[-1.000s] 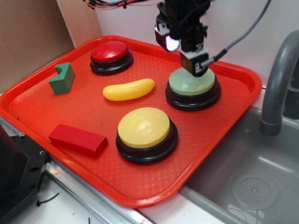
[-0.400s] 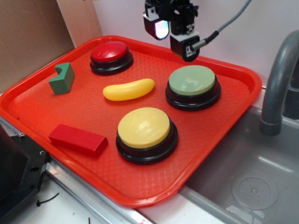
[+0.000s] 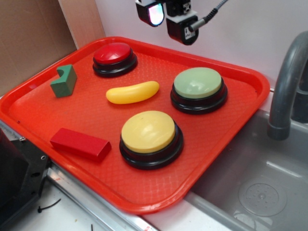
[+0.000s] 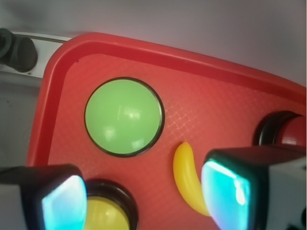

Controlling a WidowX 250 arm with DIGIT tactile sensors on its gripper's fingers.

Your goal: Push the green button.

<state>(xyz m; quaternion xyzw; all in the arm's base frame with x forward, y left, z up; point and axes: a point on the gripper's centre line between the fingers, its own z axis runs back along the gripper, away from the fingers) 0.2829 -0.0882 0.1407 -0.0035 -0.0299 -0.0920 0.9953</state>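
Hanging high above the far edge of the red tray [image 3: 250, 103], the gripper [image 3: 166, 17] is clear of everything below it. From the wrist view its two fingers [image 4: 242, 194] stand well apart with nothing between them — open and empty, their inner pads glowing pale blue-green. The green button [image 3: 197, 83] sits on its black round base in the tray's far right part, near the rim, with no contact from the arm. In the wrist view it shows whole, just beyond the fingers [image 4: 123, 117]. Nearer the front of the tray is the yellow button [image 3: 148, 131], same size, and between the buttons toward the left lies a yellow banana [image 3: 132, 92]. A red button [image 3: 113, 54] is at the far left corner, a small green block [image 3: 64, 81] near the left rim, a red block [image 3: 79, 143] near the front — all apart from one another. A grey sink [image 3: 250, 192] and faucet [image 3: 285, 82] lie to the right of the tray.
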